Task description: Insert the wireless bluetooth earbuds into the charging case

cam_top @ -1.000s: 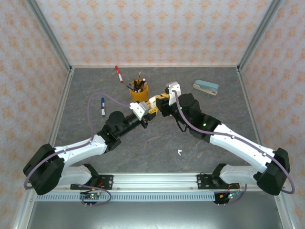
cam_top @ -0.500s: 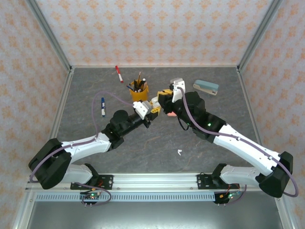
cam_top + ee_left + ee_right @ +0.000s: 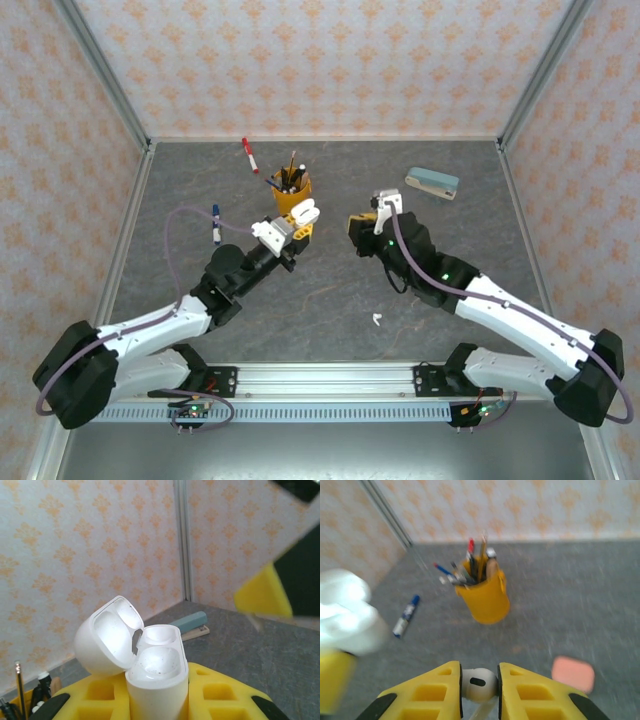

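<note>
Earbud (image 3: 478,686) pinched by right end effector (image 3: 479,672); left end effector (image 3: 159,691) clamps open case (image 3: 155,662).

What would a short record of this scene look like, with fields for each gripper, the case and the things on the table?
left gripper: shut on the white charging case, held upright
case lid: open; both sockets empty
right gripper: shut on a white earbud
progress: grippers apart, earbud just taken out of the case
on table, task items: tiny white piece, probably an earbud
on table, other: yellow pen cup, blue marker, red marker, stapler, salmon-pink eraser
</note>
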Controlling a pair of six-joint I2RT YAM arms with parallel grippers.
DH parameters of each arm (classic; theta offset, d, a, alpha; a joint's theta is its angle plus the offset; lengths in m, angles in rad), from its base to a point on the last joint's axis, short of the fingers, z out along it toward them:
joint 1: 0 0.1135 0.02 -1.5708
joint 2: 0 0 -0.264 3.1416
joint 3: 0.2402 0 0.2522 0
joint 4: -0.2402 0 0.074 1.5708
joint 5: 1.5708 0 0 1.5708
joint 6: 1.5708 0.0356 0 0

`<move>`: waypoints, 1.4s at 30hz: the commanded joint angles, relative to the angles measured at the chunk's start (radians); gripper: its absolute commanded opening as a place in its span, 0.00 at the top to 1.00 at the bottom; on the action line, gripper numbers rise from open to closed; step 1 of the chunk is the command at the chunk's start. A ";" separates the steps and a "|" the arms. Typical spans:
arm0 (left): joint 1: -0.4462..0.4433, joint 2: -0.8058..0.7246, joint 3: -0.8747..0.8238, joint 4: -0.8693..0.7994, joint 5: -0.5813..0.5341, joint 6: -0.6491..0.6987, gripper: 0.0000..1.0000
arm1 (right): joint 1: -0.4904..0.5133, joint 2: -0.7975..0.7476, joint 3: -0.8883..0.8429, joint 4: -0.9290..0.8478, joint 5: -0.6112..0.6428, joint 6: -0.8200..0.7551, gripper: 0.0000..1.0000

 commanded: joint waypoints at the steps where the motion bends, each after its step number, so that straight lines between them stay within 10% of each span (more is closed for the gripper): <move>1: 0.006 -0.043 -0.018 0.008 -0.028 0.037 1.00 | 0.000 0.060 -0.056 -0.067 0.018 0.127 0.79; 29: 0.108 0.209 -0.089 0.457 0.128 -0.090 1.00 | 0.001 0.633 0.067 -0.348 -0.052 0.552 0.78; 42: 0.111 0.061 -0.129 0.310 0.131 -0.064 1.00 | 0.002 0.699 0.149 -0.394 -0.051 0.545 0.46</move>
